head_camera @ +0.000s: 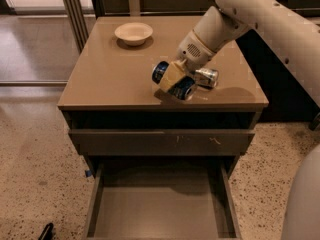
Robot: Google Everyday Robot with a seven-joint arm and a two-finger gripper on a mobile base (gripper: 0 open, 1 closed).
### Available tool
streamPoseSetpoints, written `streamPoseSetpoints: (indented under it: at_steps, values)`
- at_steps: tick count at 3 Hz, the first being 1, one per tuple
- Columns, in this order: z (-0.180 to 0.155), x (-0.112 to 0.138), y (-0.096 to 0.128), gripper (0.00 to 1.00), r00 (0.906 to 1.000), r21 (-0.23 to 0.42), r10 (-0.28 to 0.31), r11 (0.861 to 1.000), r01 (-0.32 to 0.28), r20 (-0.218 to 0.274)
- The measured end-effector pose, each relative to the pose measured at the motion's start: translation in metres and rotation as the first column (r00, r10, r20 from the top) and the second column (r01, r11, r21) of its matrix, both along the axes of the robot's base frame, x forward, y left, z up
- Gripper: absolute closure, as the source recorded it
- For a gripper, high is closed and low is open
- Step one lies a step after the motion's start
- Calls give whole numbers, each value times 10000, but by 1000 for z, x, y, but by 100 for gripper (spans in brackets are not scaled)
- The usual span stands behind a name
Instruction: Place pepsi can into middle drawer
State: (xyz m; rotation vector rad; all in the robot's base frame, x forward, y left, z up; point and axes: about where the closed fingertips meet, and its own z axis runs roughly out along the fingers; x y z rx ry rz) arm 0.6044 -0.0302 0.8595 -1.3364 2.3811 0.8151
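The tool (172, 79) is clamped on the blue can (183, 88), held sideways over the bench (110, 79) near its front edge. Below, the middle drawer (160, 215) stands open.

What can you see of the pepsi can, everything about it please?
The pepsi can is dark blue with silver ends, metal by its look. It is tilted on its side, clamped across its middle by the gripper, so only its ends show. It sits at or just above the cabinet top near the front edge, beside a silver can.
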Motion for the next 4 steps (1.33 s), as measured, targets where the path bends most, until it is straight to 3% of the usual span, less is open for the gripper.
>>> streamPoseSetpoints:
  at_steps: [1, 2, 3, 4]
  values:
    - [-8, -25, -19, 100, 9972, 770, 739, 9943, -731, -73]
    - [-15, -53, -26, 100, 9958, 2033, 893, 9756, -833, -206]
    - [-13, -81, -33, 100, 9986, 3087, 423, 9507, -302, -325]
    - [-8, -104, -44, 100, 9982, 3437, -408, 9376, 531, -428]
